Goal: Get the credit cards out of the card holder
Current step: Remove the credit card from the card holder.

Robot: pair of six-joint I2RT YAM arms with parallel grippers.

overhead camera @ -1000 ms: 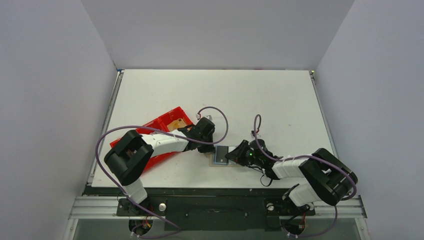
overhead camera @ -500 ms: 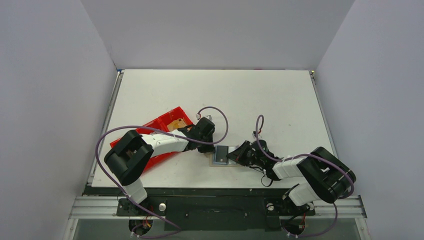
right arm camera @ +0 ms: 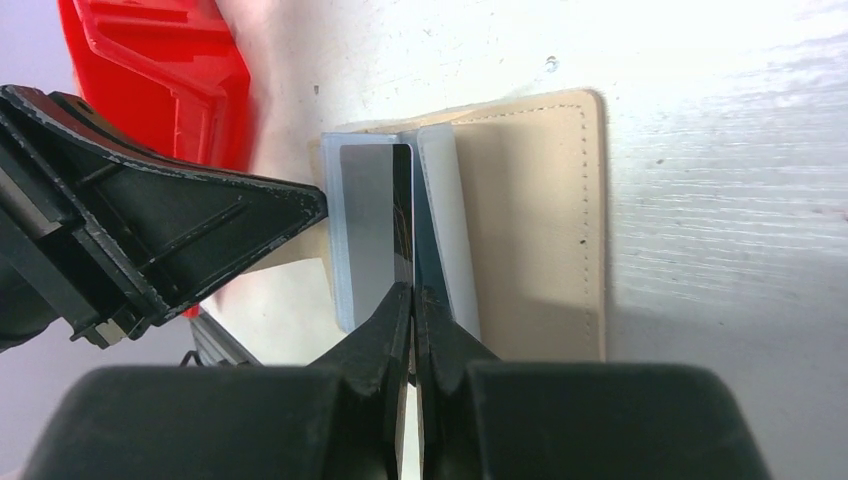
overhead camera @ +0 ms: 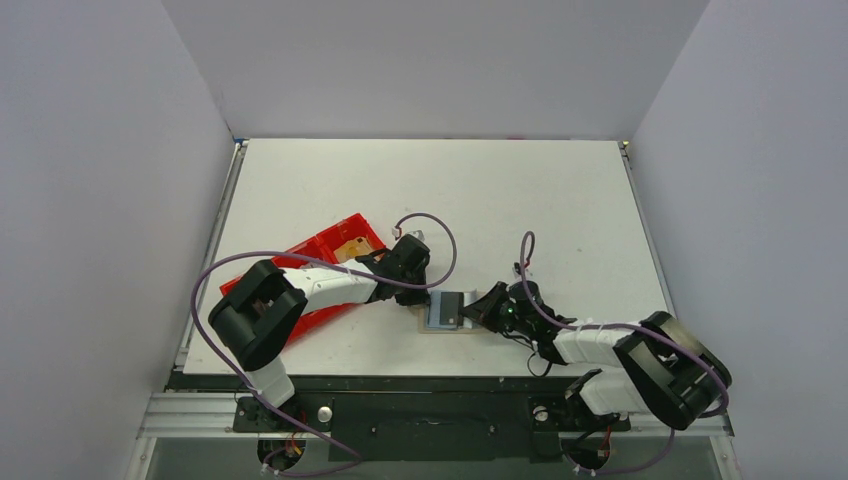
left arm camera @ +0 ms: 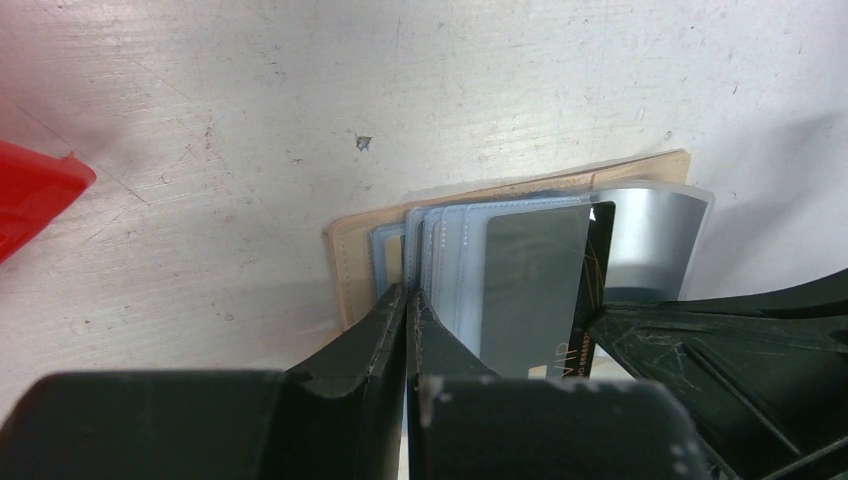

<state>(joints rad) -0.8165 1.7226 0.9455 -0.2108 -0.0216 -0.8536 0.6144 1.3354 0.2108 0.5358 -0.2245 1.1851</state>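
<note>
While the white table (overhead camera: 520, 200) carries everything, the tan card holder (right arm camera: 540, 230) is laid open near its front edge, between the arms. Its clear sleeves are fanned, with one black credit card (left arm camera: 650, 240) tucked in. The black card (right arm camera: 403, 230) is nipped at its long edge by the fully closed right gripper (right arm camera: 412, 290); the left gripper (left arm camera: 407, 295), also closed, is set on the holder's opposite edge, pinching the clear sleeves. Cards are judged light, stiff and slick, best taken by a protruding long edge.
</note>
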